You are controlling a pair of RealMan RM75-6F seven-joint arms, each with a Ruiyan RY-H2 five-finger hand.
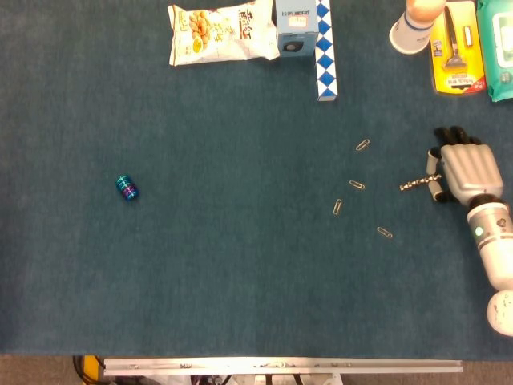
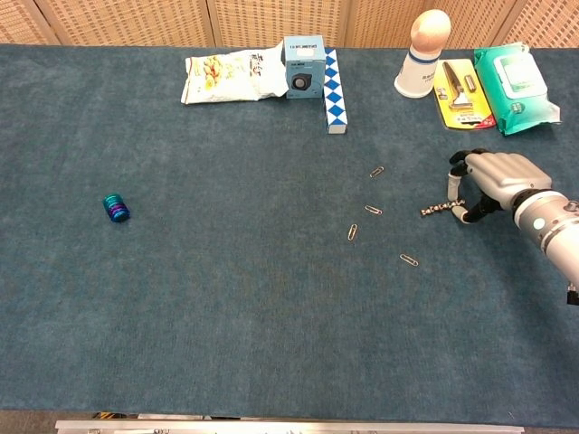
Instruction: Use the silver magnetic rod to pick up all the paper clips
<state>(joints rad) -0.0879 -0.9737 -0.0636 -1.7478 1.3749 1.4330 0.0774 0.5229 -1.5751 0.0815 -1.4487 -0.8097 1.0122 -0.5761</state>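
The silver magnetic rod point(image 1: 415, 185) point(image 2: 437, 210) lies almost level just over the blue cloth at the right, its free tip pointing left. My right hand point(image 1: 465, 172) point(image 2: 496, 183) pinches the rod's right end between thumb and curled fingers. Several paper clips lie loose on the cloth left of the rod tip: one point(image 1: 363, 145) farthest back, one point(image 1: 357, 185) closest to the tip, one point(image 1: 337, 207) further left, and one point(image 1: 385, 233) point(image 2: 409, 260) nearest me. None touches the rod. My left hand shows in neither view.
Along the far edge stand a snack bag point(image 1: 220, 32), a small blue box point(image 1: 295, 28), a blue-and-white checkered bar point(image 1: 325, 52), a white cup point(image 1: 413, 28), a yellow razor pack point(image 1: 455, 48) and green wipes point(image 1: 497, 48). A small blue-green cylinder point(image 1: 127, 188) lies far left.
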